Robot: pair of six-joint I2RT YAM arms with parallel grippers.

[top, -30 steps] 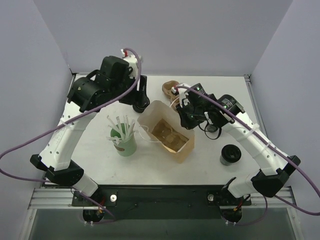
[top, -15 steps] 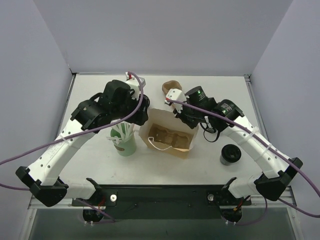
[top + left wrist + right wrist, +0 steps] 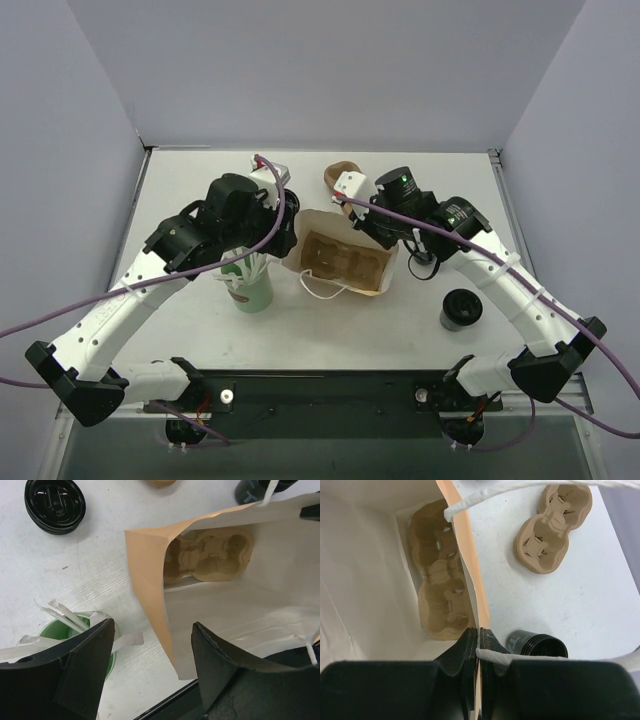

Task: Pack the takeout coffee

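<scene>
Over the table, from the top external view, I found the paper bag [image 3: 387, 272] standing open at centre with a moulded cup carrier [image 3: 340, 258] seated in its bottom. The right gripper [image 3: 386, 238] sat at the bag's far rim. The left arm [image 3: 150, 285] overhung the green cup [image 3: 250, 292] with its straws. A lidless black cup [image 3: 461, 310] stood well apart to the right, and a spare carrier [image 3: 342, 175] lay beyond the bag.

From the left wrist view, the left gripper [image 3: 152, 630] stood spread wide and empty above the bag's near corner. The takeout coffee [image 3: 55, 505], lid on, stood on the table apart from the bag. From above I could not find it and judged it hidden under that arm. A second dark cup [image 3: 250, 490] was cut off at the frame's top.

From the right wrist view, the right gripper was clamped on the bag's wall. The second dark cup was partly masked by a finger, and I could not tell whether it was lidded.

Assessment: bag opened and carrier loaded. The coffee was neither picked up nor bagged.
</scene>
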